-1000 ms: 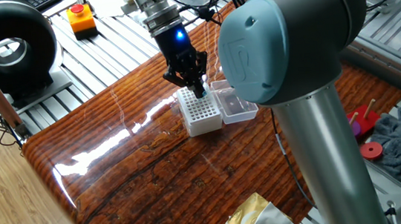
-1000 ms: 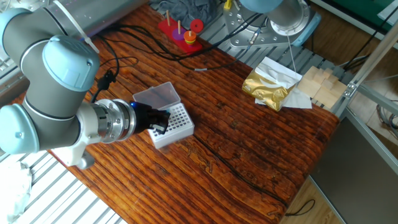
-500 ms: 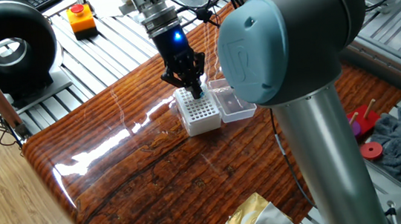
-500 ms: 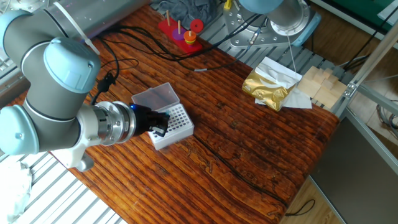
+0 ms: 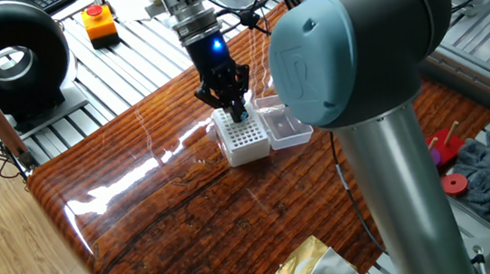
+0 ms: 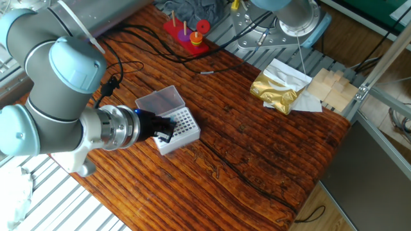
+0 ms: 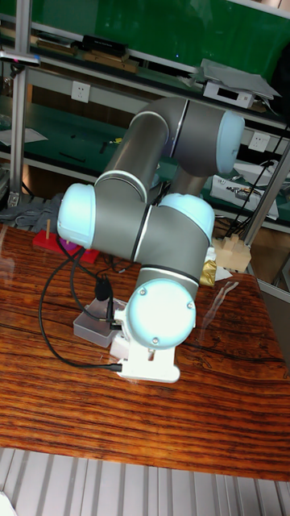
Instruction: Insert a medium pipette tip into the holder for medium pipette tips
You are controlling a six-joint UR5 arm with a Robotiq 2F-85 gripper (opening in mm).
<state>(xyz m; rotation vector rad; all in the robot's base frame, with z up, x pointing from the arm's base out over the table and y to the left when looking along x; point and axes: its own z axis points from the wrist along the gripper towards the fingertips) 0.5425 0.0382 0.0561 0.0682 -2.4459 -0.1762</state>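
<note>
Your gripper hung directly over the holder for medium pipette tips, its fingertips just above or touching the far edge of the hole grid. From the other side the gripper sat at the near corner of the holder for medium pipette tips, again down at the level of the top face.

What could have gone wrong here, in my judgement: if the medium pipette tip was between the jaws and stood off-centre from a hole, pressing down would have bent it, skidded it across the grid, or pushed the light white box along the table. A release while the tip was only part-way in could have left it leaning or let it tip out. The fingers themselves could also have caught the box edge.

The jaws looked drawn close together, with only a narrow gap, but you could not tell from these views whether they pinched anything. The medium pipette tip itself could not be made out in any view; if present, it was hidden between the dark fingers.

Beside the jaws, the clear lid lay open. Well away from them stood a red stand and a gold foil bag.
</note>
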